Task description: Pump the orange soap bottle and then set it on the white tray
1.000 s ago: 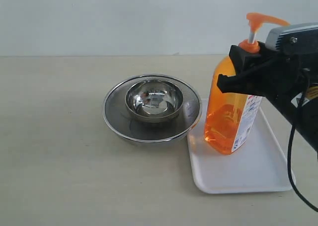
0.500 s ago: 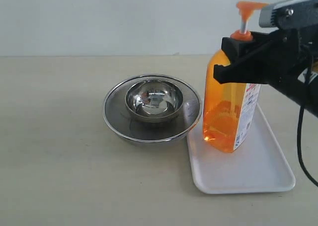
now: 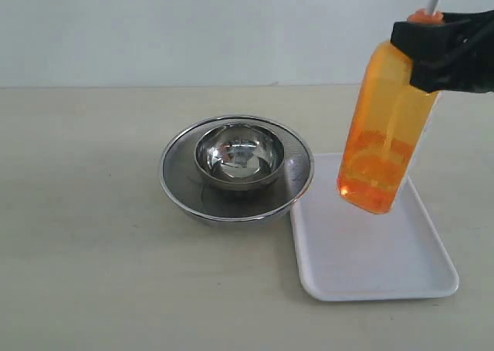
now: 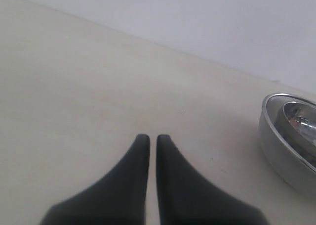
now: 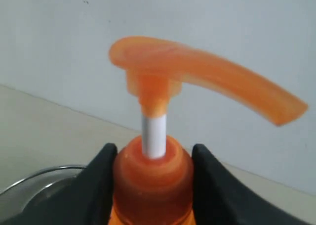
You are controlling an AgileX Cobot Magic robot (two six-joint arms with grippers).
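Note:
The orange soap bottle (image 3: 386,135) hangs tilted in the air over the white tray (image 3: 370,262), its base lifted off the tray and swung toward the bowls. My right gripper (image 3: 432,46) is shut on the bottle's orange neck collar (image 5: 153,178), one black finger on each side. The pump head (image 5: 197,71) stands raised on its white stem; in the exterior view it is cut off by the top edge. My left gripper (image 4: 149,138) is shut with nothing in it, low over bare tabletop, and does not appear in the exterior view.
A small steel bowl (image 3: 238,154) sits inside a larger steel mesh bowl (image 3: 236,170), just left of the tray. The larger bowl's rim (image 4: 291,151) also shows in the left wrist view. A pale wall runs behind the beige table.
The right gripper has lifted the bottle off the tray and carried it up and to the right, tilting it. The left gripper has stayed shut.

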